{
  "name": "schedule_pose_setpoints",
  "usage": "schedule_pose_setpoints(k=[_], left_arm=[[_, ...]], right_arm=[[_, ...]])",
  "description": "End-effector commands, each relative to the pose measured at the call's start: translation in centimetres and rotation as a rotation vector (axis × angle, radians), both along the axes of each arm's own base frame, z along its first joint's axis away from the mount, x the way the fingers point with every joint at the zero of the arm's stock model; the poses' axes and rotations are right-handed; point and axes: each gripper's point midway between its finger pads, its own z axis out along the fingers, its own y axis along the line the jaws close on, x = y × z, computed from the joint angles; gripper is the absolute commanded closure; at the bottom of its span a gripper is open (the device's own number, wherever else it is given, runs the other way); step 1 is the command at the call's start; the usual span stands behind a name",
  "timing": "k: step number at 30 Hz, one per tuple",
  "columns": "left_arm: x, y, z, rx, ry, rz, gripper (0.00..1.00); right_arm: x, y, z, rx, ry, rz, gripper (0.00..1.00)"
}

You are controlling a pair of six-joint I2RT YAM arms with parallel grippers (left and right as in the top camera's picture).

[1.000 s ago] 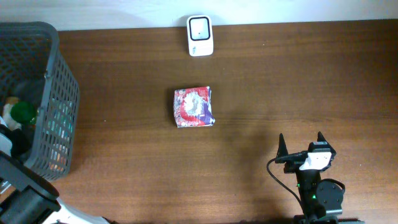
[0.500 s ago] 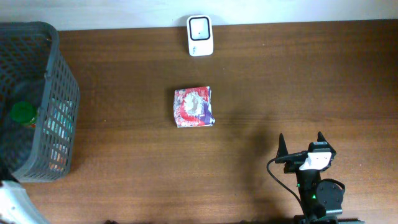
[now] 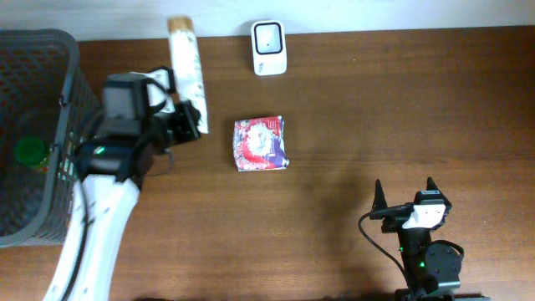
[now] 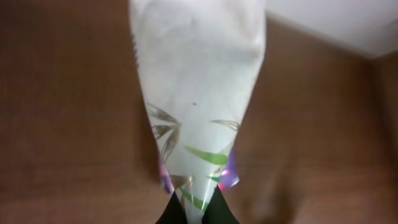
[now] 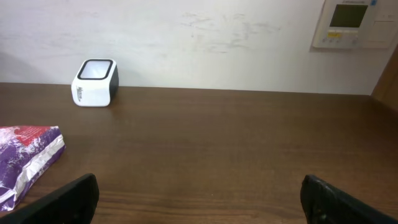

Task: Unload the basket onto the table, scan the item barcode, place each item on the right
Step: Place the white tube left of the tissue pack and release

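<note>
We have left gripper [image 3: 191,119] clamped on the white leaf-print tube [image 3: 185,58] near the scanner [image 3: 269,36]; right gripper [image 3: 405,193] jaws wide.

Dark brown wood-grain table [image 3: 401,109], pale wall along far edge. At far edge, about mid-width: small white box-shaped scanner [image 3: 269,37] with dark window on top, standing on the wood. Near centre, well apart from scanner: crinkled red, white and purple foil packet [image 3: 261,144], lying flat. At left edge: dark grey plastic mesh basket [image 3: 42,38], resting on the top.
</note>
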Motion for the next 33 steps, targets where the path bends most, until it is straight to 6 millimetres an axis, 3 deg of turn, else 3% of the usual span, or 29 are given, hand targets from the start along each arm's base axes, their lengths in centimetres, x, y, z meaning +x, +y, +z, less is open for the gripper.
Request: schedule_pose_setpoints(k=[1,6,8,11,13,15,16,18,19,23,24,25,26,27,28,29,30,32,33], left_arm=[[1.3,-0.3,-7.2,0.200,0.190,0.080,1.00],[0.1,-2.9,-15.4,0.276,0.430,-0.009,1.00],[0.5,-2.3,-18.5,0.378,0.469,0.015,1.00],[-0.1,-1.8,-21.2,0.423,0.544,0.014,1.00],[-0.8,-1.7,-21.6,0.431,0.577,0.008,0.99],[-1.3,-2.0,-21.6,0.413,0.597,-0.007,0.48],[-1.3,-2.4,-21.5,0.392,0.599,-0.019,0.12],[-0.6,-3.2,-19.6,0.351,0.591,-0.045,0.07],[0.2,-3.3,-17.3,0.339,0.573,-0.040,0.03],[3.1,-2.1,-2.2,0.306,0.346,-0.023,0.01],[3.4,-1.3,1.3,0.286,0.275,0.006,0.01],[3.5,0.5,6.2,0.262,0.164,0.054,0.01],[3.4,1.9,9.0,0.265,0.089,0.072,0.03],[3.0,3.6,11.7,0.278,0.009,0.096,0.03],[1.8,8.2,15.2,0.302,-0.073,0.231,0.00],[0.8,11.7,16.5,0.341,-0.094,0.346,0.01],[-1.1,16.7,17.4,0.391,-0.084,0.506,0.01],[-4.9,24.0,16.2,0.421,0.028,0.717,0.01],[-6.2,26.6,15.3,0.421,0.074,0.790,0.01]], right_arm=[[0.0,-0.3,-0.3,0.004,0.004,-0.017,0.01],[0.0,-0.3,-0.3,0.004,0.004,-0.017,0.01],[0.0,-0.3,-0.3,0.004,0.004,-0.017,0.01],[0.0,-0.3,-0.3,0.004,0.004,-0.017,0.01],[0.0,-0.3,-0.3,0.004,0.004,-0.017,0.01],[0.0,-0.3,-0.3,0.004,0.004,-0.017,0.02],[0.0,-0.3,-0.3,0.004,0.004,-0.017,0.02],[0.0,-0.3,-0.3,0.004,0.004,-0.017,0.01],[0.0,-0.3,-0.3,0.004,0.004,-0.017,0.01],[0.0,-0.3,-0.3,0.004,0.004,-0.017,0.01],[0.0,-0.3,-0.3,0.004,0.004,-0.017,0.01],[0.0,-0.3,-0.3,0.004,0.004,-0.017,0.01],[0.0,-0.3,-0.3,0.004,0.004,-0.017,0.02],[0.0,-0.3,-0.3,0.004,0.004,-0.017,0.01],[0.0,-0.3,-0.3,0.004,0.004,-0.017,0.01],[0.0,-0.3,-0.3,0.004,0.004,-0.017,0.01],[0.0,-0.3,-0.3,0.004,0.004,-0.017,0.02],[0.0,-0.3,-0.3,0.004,0.004,-0.017,0.01],[0.0,-0.3,-0.3,0.004,0.004,-0.017,0.01]])
